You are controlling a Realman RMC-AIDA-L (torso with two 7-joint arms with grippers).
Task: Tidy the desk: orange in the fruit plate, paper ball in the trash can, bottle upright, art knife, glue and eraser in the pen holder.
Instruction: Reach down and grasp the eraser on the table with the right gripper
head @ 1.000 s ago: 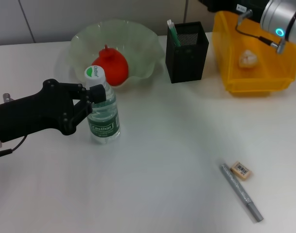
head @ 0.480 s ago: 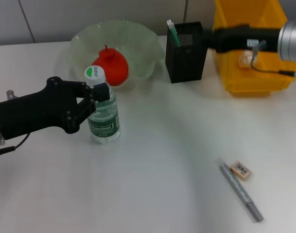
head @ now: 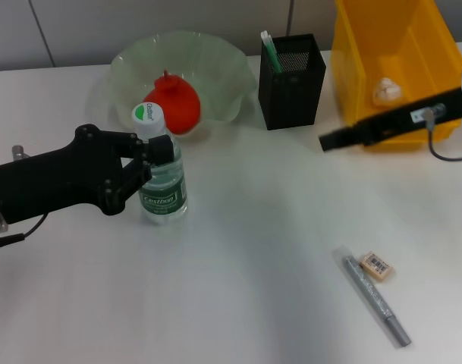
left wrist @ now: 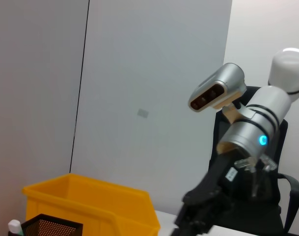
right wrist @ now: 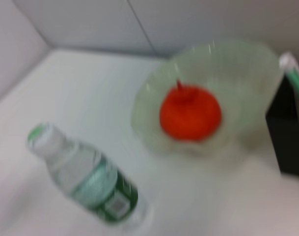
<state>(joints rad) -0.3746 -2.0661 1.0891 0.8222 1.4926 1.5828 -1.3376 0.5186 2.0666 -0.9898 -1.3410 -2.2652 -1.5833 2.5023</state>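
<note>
Near the fruit plate, bottle (head: 163,189): upright on the bench (head: 238,243), just in front of the fruit plate (head: 215,64), white cap on top.
Left claw (head: 158,149): closed on nothing, above the bench by the bottle, reaching in from the robot's left; nothing held.
Risk at the bottle: tipping if the arm knocks it; small base makes a sideways knock enough to fell it, probably toward the plate.
Orange (head: 172,104): lying in the fruit plate, close behind the bottle; a falling bottle could knock the ruffled rim.
Paper ball (head: 387,91): inside the trash can (head: 359,76), done as judged.
Pen holder (head: 291,76): between plate and trash can, a green-and-white stick (head: 270,51) leaning in one corner.
Right claw (head: 327,142): low over the bench in front of the trash can, near the pen holder; fingers not readable, cannot tell whether open or closed; seemingly empty.
Eraser (head: 378,265): flat on the bench, well apart from the holder, touching or just beside the art knife (head: 376,299).
Risk at the pair: grabbing one likely nudges the other; a thin flat knife may slip from a shallow pinch.
</note>
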